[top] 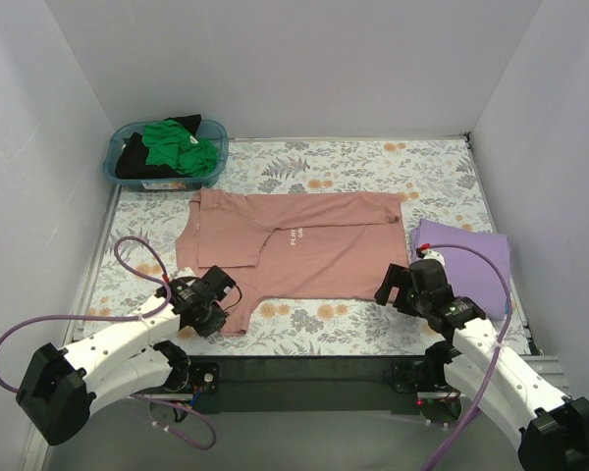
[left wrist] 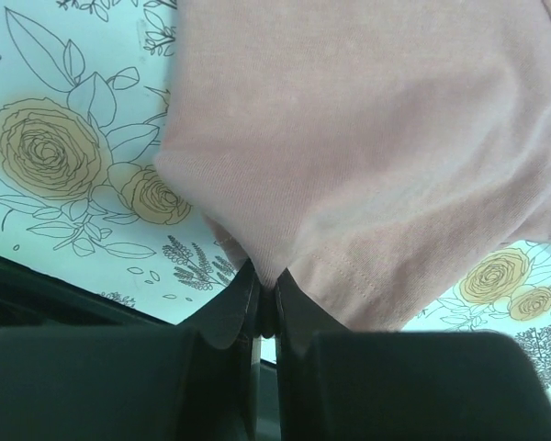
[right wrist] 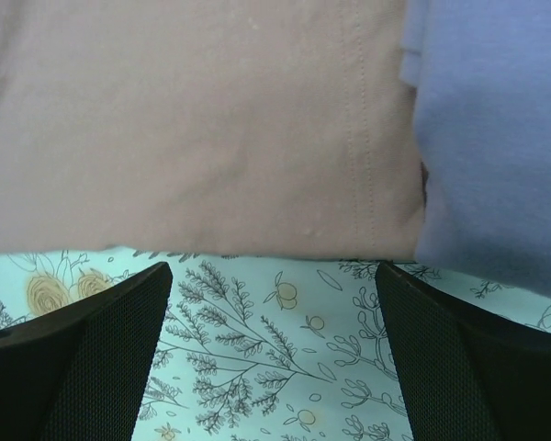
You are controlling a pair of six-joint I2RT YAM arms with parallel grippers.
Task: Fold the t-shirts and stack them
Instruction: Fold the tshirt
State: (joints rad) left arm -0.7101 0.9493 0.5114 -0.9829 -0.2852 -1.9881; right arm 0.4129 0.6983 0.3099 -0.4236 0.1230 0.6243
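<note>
A dusty pink t-shirt with small white chest text lies spread sideways in the middle of the table. My left gripper is shut on its near left sleeve corner; in the left wrist view the pink cloth is pinched between my black fingers. My right gripper is open and empty just in front of the shirt's near right hem corner. A folded lavender t-shirt lies at the right and shows in the right wrist view. Green and black t-shirts fill the basket.
A teal plastic basket stands at the back left corner. The floral table cloth covers the table. White walls close in the left, back and right sides. The table's dark near edge runs between the arm bases.
</note>
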